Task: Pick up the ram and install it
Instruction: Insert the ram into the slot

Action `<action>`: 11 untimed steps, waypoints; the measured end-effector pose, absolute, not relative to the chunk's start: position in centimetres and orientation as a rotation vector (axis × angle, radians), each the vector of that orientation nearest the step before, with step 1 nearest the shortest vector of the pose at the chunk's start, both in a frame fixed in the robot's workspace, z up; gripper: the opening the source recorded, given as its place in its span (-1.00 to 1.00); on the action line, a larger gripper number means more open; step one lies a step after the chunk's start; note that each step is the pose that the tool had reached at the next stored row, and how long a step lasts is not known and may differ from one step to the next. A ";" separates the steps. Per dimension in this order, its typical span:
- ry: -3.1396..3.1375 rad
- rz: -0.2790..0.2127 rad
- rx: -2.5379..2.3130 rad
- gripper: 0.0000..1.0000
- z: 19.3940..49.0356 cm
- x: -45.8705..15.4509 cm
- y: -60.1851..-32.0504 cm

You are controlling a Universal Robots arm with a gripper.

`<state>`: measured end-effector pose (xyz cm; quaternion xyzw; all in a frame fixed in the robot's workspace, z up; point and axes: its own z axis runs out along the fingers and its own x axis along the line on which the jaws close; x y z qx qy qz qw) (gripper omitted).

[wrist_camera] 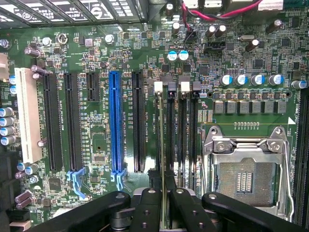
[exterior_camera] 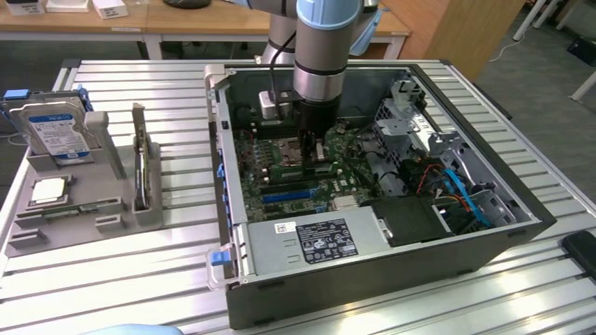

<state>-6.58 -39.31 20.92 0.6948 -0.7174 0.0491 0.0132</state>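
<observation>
The gripper (exterior_camera: pixel 314 152) is seen near the centre of the exterior view, lowered on the arm (exterior_camera: pixel 322 49) into the open computer case (exterior_camera: pixel 373 286), which is laid on its side on the slatted metal table (exterior_camera: pixel 121 279). The gripper is clenched on the ram (wrist_camera: pixel 165 186): in the wrist view the stick is presented edge-on as a thin line pinched between the two black fingers (wrist_camera: pixel 147 208), which are drawn close together with only the board's thickness between them. The ram is held upright over the motherboard (wrist_camera: pixel 96 58), directly above the row of black memory slots (wrist_camera: pixel 181 135) and running along their length; it is lined up with the slot at the edge of the group nearest the long blue expansion slot (wrist_camera: pixel 115 121). Whether its lower edge is touching that slot cannot be told. The silver processor socket (wrist_camera: pixel 246 179) is found just beside the memory slots, on the side away from the blue slot. In the lower middle of the exterior view the labelled power supply (exterior_camera: pixel 317 241) is seen inside the case. At the exterior view's left, well apart from the gripper, a grey fixture (exterior_camera: pixel 84 223) is set on the table, with a hard drive (exterior_camera: pixel 58 132) stood in it and a square silver processor chip (exterior_camera: pixel 49 190) laid flat in front of the drive.
</observation>
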 end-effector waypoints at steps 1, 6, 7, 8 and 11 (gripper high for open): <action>-2.235 0.153 2.165 -0.73 20.9 -6.6 -39.3; -2.235 0.153 2.165 -0.47 20.9 -6.6 -39.3; -2.235 0.153 2.165 -0.47 20.9 -6.6 -39.3; -2.235 0.153 2.165 -0.35 20.9 -6.6 -39.3; -2.235 0.153 2.165 -0.22 20.9 -6.6 -39.3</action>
